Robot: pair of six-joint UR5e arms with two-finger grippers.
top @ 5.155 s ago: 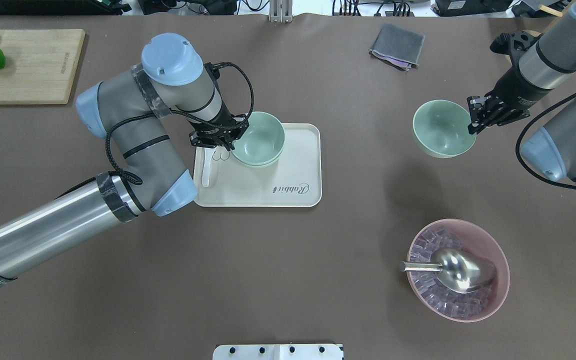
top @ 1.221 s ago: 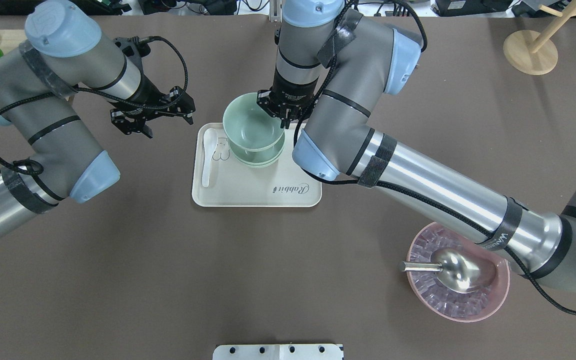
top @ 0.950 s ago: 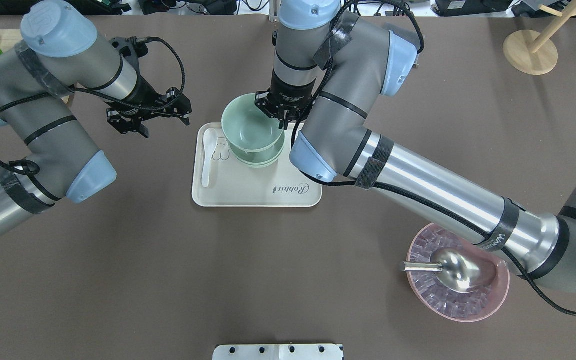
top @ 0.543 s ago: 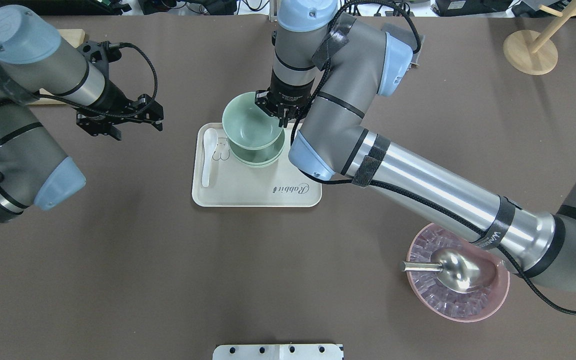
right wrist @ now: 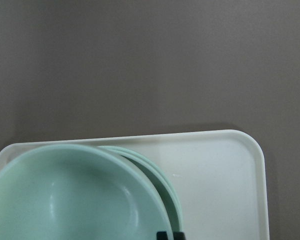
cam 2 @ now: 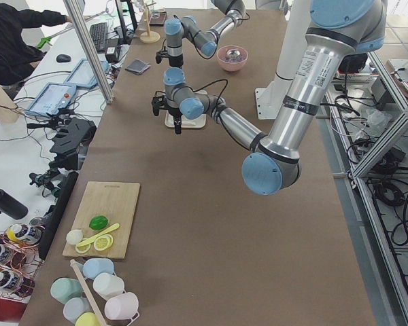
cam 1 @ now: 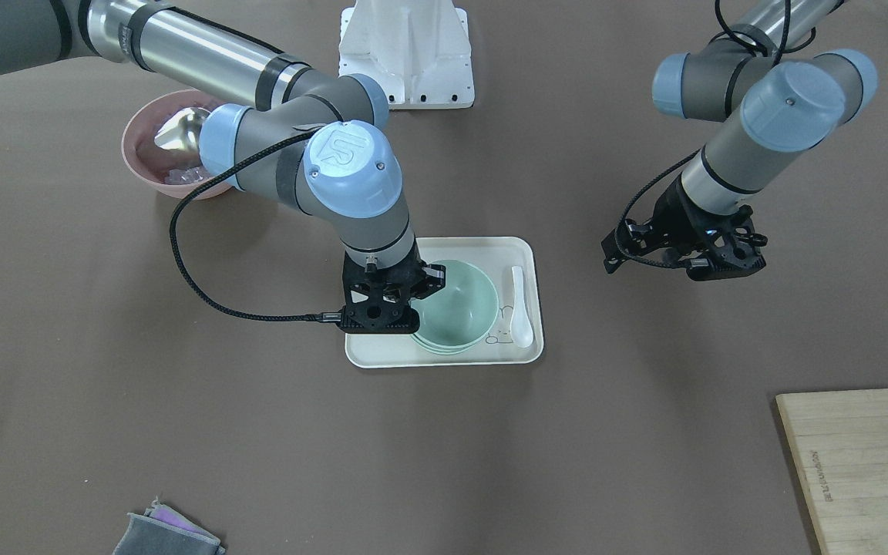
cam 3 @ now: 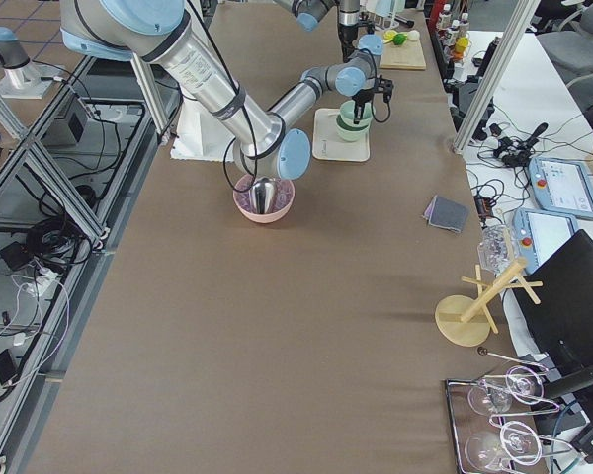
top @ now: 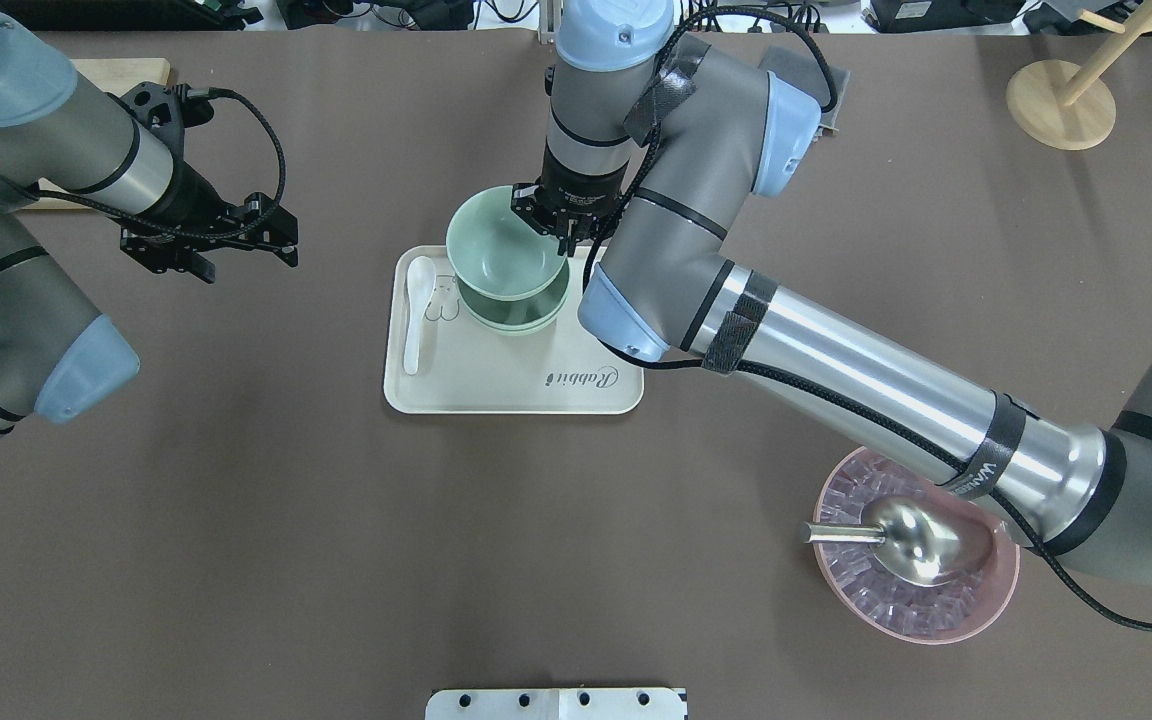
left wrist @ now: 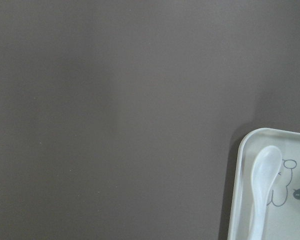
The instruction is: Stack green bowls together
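Note:
My right gripper (top: 550, 229) reaches across to the cream tray (top: 496, 390) and is shut on the right rim of a pale green bowl (top: 498, 250). That bowl hangs just over two more green bowls (top: 526, 312) nested together on the tray. It sits slightly off-centre from them. In the right wrist view the held bowl (right wrist: 75, 195) fills the lower left, and the rims of the nested bowls (right wrist: 157, 176) show beside it. My left gripper (top: 248, 264) is open and holds nothing. It stands over bare table well to the left of the tray.
A white spoon (top: 416, 312) lies on the tray's left side. A pink bowl (top: 996, 590) with ice and a metal scoop stands at the near right. A wooden cutting board (cam 1: 860, 462), a grey cloth (cam 1: 166, 533) and a wooden stand (top: 1060, 100) lie along the far side.
My left arm has drawn back to the left, away from the tray, its gripper open. My right gripper has brought the bowl from the far right to above the stack and now holds nearly still.

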